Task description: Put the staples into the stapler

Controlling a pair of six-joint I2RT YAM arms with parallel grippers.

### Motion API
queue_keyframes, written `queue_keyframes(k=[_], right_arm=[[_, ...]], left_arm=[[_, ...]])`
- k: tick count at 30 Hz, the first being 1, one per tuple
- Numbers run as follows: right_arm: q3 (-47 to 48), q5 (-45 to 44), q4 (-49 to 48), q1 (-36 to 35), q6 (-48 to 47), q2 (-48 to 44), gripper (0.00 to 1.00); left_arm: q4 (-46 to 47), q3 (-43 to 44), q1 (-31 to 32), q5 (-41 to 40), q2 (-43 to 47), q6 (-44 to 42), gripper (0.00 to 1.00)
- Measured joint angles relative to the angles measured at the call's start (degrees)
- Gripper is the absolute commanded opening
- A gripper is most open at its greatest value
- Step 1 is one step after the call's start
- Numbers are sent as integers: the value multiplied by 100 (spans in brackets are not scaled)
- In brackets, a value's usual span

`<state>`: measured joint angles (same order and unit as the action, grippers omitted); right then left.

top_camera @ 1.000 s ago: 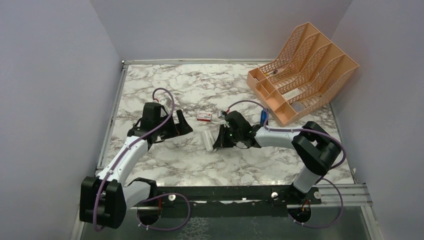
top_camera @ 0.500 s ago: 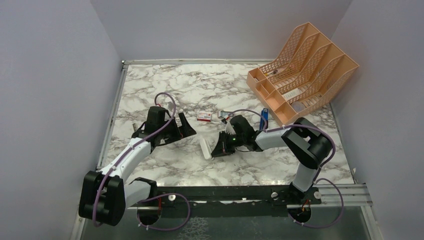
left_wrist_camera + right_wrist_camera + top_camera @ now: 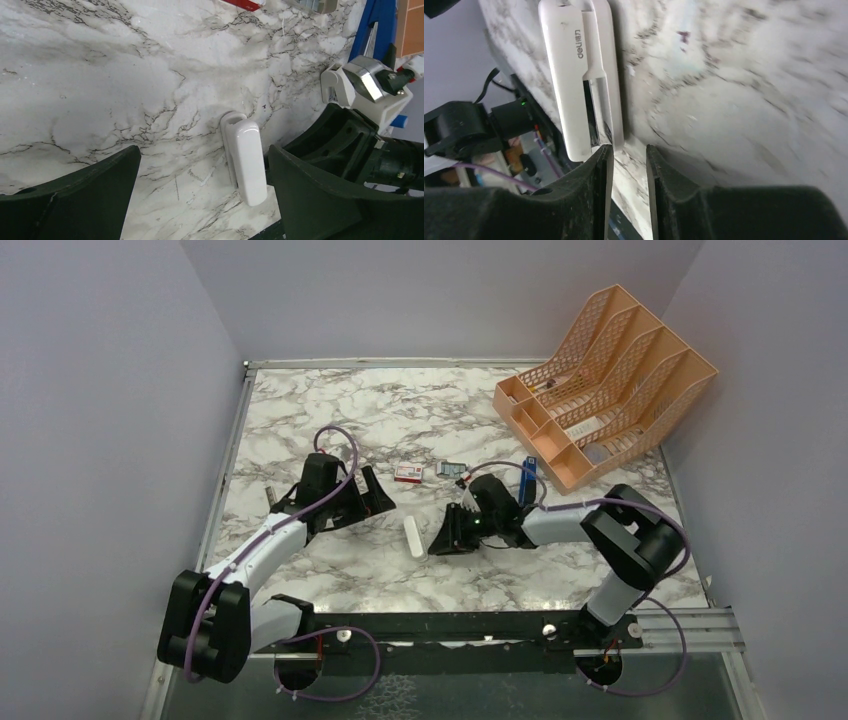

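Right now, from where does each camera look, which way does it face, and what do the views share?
Top external: above and behind the bases, facing down on the table; both arms show whole.
Left wrist: low, facing the stapler across the table; its open fingers frame it.
Right wrist: close above the stapler; its two fingers show, slightly apart.
Shared: all three show the stapler.

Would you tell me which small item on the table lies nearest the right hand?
The white stapler, lying just in front of the right hand; the red-and-white box, grey staples and blue tool lie farther back.
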<state>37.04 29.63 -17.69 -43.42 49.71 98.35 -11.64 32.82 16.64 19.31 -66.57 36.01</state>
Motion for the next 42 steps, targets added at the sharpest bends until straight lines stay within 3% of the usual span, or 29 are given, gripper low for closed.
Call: queue_keyframes(k=[7,12,18,23,33,39,42], right_arm=[[-411,-1003,927,2,-212,-1056,41],[-247,-1528,1475,-179,-557,-1325,58],[595,-2621,2376,-1084,-837,-1373,71],[1062,-3348,2717,-1578,-920,-1257,70],[1746,-3799,3101,-1915,-907,-448,53],[1821,-3794,3106,-1963,-879,-358,62],[1853,-3797,3158,-1976,-883,-225,58]], left_arm=[[70,0,0,-184,-35,0,98],[133,0,11,-225,-68,0,97],[173,-79,37,-343,-24,111,92],[168,-315,37,-660,184,411,86],[173,-903,37,-1211,1040,1093,78],[273,-1156,37,-1145,1014,1231,80],[330,-1237,37,-1058,970,1266,80]])
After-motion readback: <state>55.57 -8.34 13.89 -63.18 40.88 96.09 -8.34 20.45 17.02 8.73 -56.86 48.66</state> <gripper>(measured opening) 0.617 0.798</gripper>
